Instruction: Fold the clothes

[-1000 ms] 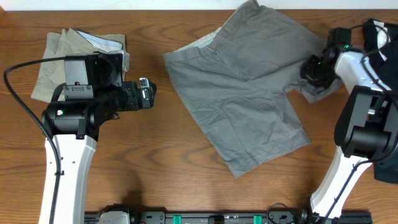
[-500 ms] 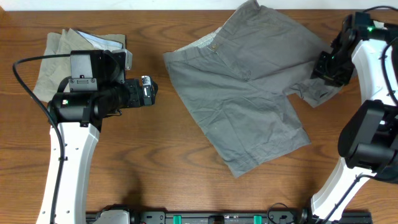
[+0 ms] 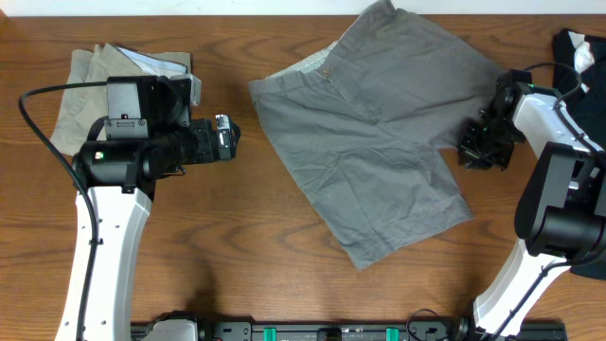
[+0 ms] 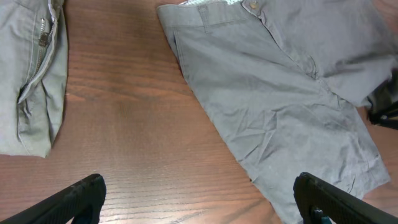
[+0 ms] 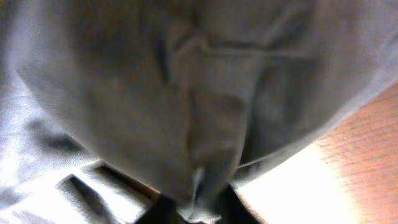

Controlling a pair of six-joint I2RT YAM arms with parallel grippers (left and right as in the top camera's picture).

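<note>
1. The grey shorts [image 3: 379,161] lie spread in the middle of the surface [image 3: 237,256], with one leg nearest the arm bases.
2. The left claw [image 3: 227,139] hovers just left of them, its fingers wide apart and holding nothing.
3. The right claw [image 3: 478,150] is clamped on the other leg's hem.
4. Beige shorts [image 3: 90,80] lie far left and a black garment [image 3: 578,52] far right.

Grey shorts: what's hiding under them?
Only brown table shows around the grey shorts. The cloth covers whatever is beneath, so nothing there can be seen. The right hand pinches one leg's edge.
</note>
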